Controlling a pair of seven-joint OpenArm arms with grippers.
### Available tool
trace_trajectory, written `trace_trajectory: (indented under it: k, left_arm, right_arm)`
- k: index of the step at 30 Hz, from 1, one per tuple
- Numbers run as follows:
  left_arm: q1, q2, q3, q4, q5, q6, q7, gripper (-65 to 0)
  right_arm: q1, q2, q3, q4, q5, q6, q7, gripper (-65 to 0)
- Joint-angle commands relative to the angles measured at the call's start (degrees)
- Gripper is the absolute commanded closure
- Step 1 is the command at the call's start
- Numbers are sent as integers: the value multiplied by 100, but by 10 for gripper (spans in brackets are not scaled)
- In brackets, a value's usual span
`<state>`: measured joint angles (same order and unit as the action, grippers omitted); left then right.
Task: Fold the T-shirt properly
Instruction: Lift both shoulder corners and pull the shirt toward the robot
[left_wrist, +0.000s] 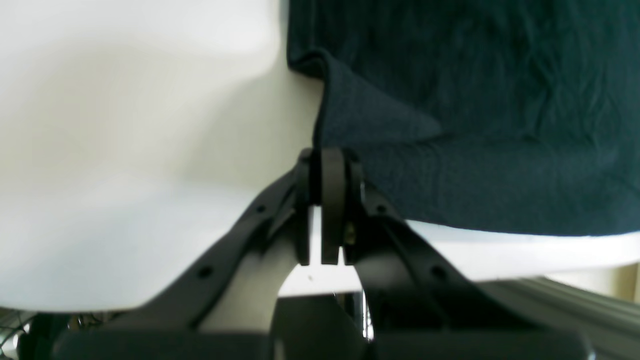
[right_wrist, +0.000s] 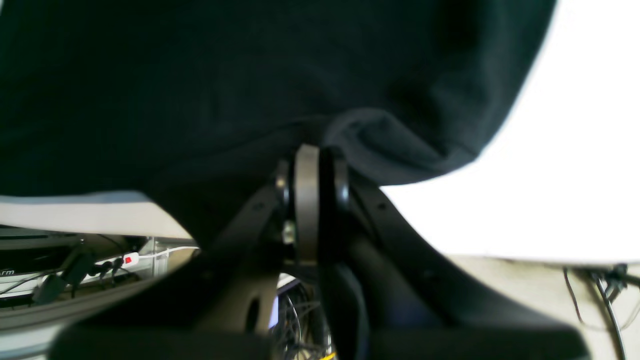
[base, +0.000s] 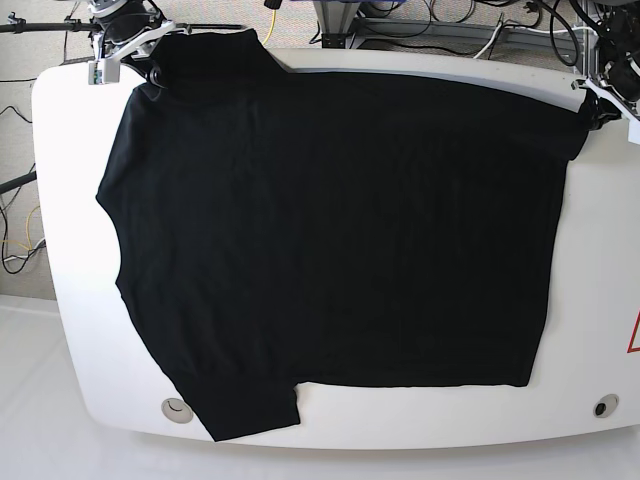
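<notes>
Left end effector (left_wrist: 327, 165) clamped on T-shirt (base: 340, 230) corner, right end effector (right_wrist: 312, 165) apparently likewise

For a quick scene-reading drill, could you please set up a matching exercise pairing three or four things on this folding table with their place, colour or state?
Things:
1. T-shirt
2. Left hand
3. Right hand
4. Table

Descriptions:
A. White, rounded corners
B. Shut on cloth at the far right corner in the base view
C. Black, spread flat
D. Shut on cloth at the far left corner in the base view

Pairs: 1-C, 2-B, 3-D, 4-A
</notes>
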<state>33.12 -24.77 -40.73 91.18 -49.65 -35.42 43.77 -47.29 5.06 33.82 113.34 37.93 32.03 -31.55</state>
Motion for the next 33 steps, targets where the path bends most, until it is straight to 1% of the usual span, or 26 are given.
trace_trajectory:
  k: [1,5,7,19,25,27,33]
  left_arm:
    - [2,-143,-100,80,-93,1,-83,0]
    - [27,-138,-141,125,-87,13,-66,0]
    - [359,-88,-327,306,-55,-6,-124,0]
    - [1057,-3,-731,950,-100,-31,-109,0]
    - [1027,13,-740,1054,-105,-46,-98,0]
    - [798,-23,-686,1099,-85,-89,-73,0]
    - [383,-29,-652,1153,-80,-64,-31,0]
  right_arm:
    - [-57,26,80,150,68,28,164,0]
    - [-58,15,95,188,51,40,181,0]
    - [-166,119,196,238,82,68,180,0]
    - [-458,138,335,280,74,52,244,0]
    - [-397,177,338,286,94,62,234,0]
    - [-105,219,308,332,63,74,210,0]
    - [329,280,285,350,78,90,185,0]
